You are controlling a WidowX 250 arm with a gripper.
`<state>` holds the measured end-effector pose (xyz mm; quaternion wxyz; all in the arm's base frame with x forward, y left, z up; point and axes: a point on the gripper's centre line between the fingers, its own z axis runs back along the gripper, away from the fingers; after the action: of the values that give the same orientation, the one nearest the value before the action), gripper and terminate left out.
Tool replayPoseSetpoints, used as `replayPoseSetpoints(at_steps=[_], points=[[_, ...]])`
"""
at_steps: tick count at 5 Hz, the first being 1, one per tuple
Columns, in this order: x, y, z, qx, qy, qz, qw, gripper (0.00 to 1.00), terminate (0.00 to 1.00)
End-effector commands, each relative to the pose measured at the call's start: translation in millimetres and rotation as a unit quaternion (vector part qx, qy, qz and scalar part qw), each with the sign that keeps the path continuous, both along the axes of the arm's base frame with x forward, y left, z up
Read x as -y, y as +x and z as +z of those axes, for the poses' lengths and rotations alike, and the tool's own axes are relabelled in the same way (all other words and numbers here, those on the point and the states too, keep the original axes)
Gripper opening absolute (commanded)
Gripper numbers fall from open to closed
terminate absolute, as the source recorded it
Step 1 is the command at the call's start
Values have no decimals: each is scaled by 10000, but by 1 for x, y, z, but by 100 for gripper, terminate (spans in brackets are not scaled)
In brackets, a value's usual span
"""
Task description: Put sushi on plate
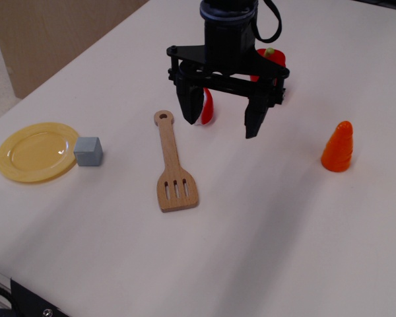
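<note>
The sushi [208, 109], red on top with a white base, lies on the table at centre back, partly hidden behind my left finger [189, 102]. My black gripper [219, 127] is open, with its jaws wide apart, low over the table. The sushi sits just inside the left finger; whether they touch cannot be told. The yellow plate [20, 155] lies at the far left, well away from the gripper, with nothing on it.
A grey cube [88, 151] touches the plate's right rim. A wooden slotted spatula [171, 165] lies between plate and gripper. A red bell pepper [270, 58] shows behind the gripper. An orange carrot cone [338, 146] stands at the right.
</note>
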<state>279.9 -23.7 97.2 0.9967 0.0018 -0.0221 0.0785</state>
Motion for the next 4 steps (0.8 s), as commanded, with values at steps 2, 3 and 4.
replayPoseSetpoints(at_steps=[2,3,4], points=[[-24,18,-6,121,132,671,9976,100,0],[-44,31,-9,301,309,957,9945,100,0],[-71,43,-16,585,428,1327,9885,100,0]])
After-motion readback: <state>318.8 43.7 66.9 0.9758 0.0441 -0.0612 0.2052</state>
